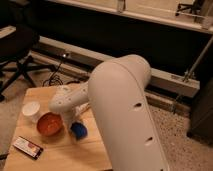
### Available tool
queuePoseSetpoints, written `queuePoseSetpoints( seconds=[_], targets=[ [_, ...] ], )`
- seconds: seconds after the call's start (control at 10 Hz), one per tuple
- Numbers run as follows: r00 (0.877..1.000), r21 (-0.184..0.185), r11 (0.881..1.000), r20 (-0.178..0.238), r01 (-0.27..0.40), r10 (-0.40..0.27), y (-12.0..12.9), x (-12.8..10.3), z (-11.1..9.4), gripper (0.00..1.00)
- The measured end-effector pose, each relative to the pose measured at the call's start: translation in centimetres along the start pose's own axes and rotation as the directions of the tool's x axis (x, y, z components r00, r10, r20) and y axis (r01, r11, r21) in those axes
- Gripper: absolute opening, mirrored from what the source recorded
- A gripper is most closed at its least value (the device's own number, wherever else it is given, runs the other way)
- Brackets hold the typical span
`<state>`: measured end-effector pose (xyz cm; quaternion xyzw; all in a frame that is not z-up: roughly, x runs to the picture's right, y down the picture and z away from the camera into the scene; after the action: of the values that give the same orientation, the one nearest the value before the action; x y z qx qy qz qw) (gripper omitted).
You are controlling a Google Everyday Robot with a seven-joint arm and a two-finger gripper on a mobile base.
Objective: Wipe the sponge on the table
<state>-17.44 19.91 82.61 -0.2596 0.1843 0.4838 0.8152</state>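
Beside sponge (78,130), jaws of bent arm (122,107)

I'm in what looks like an office or lab workspace, not a home. Off the table's (92,152) far left corner, a black swivel chair (14,47) stands on a star-shaped base. Behind the table, cables (54,77) trail across the floor towards a long pale rail (170,80) that runs along a dark wall. To the right of the table, the floor (187,142) is hard and speckled. Far behind the table, past a ledge, I can see another wheeled chair (189,7). My gripper (71,122) is low over the table, just beside the sponge (79,130).
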Motion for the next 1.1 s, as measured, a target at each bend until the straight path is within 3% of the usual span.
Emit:
queuePoseSetpoints(
  seconds=[0.4,0.8,1.1],
  targets=[
    [0.998,0.028,0.998,-0.009,-0.054,0.054,-3.7,0.9,0.6,0.34],
    [0.992,0.055,0.992,-0.045,-0.115,0.118,-7.3,3.3,1.4,0.34],
    [0.985,0.053,0.986,-0.06,-0.16,0.163,-9.2,5.3,2.1,0.34]
  ],
)
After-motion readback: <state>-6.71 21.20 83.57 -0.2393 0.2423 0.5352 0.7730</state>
